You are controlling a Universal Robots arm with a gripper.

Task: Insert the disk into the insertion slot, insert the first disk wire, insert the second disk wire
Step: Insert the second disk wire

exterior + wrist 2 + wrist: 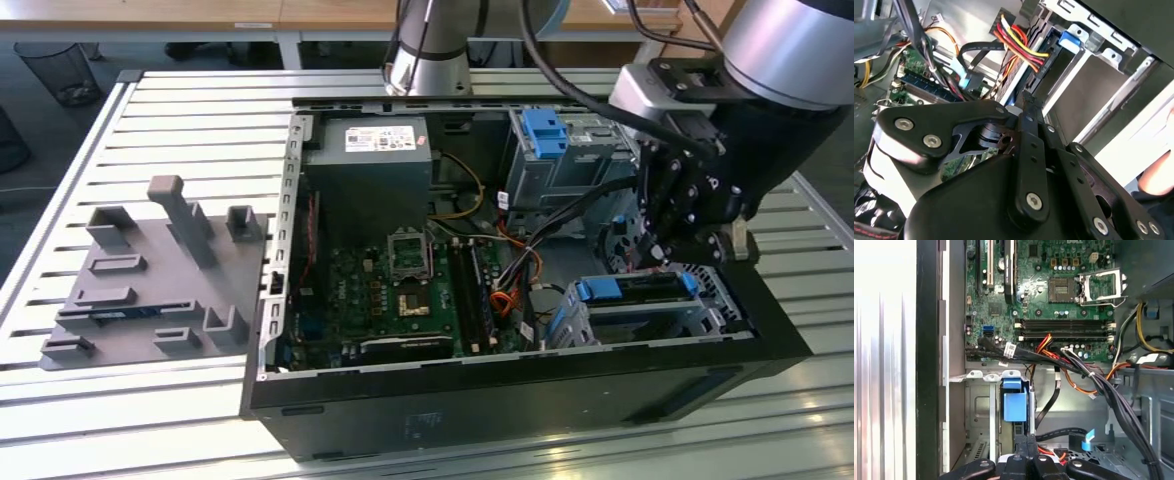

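we see the gripper low inside the open pc case, on the exterior view's right, just above the disk. the disk sits in the insertion slot, with its blue carrier frame at the slot's open end.

in the first wrist view the fingers look pressed together. there is a thin seam between them and we can't make out anything pinched there. their tips sit just beside the blue end of the disk.

wires: in the second wrist view a red/yellow/black bundle ends in a black plug close to the disk's blue end. we can't tell whether it is seated. a black cable with a light-blue plug lies near the slot (plug apart from the disk).

the taller cage with the blue latch stands beyond the slot, toward the arm's base. the motherboard takes the middle of the case, and the power supply is next to it. a grey fixture plate lies on the slatted table, right beside the case on the exterior view's left.
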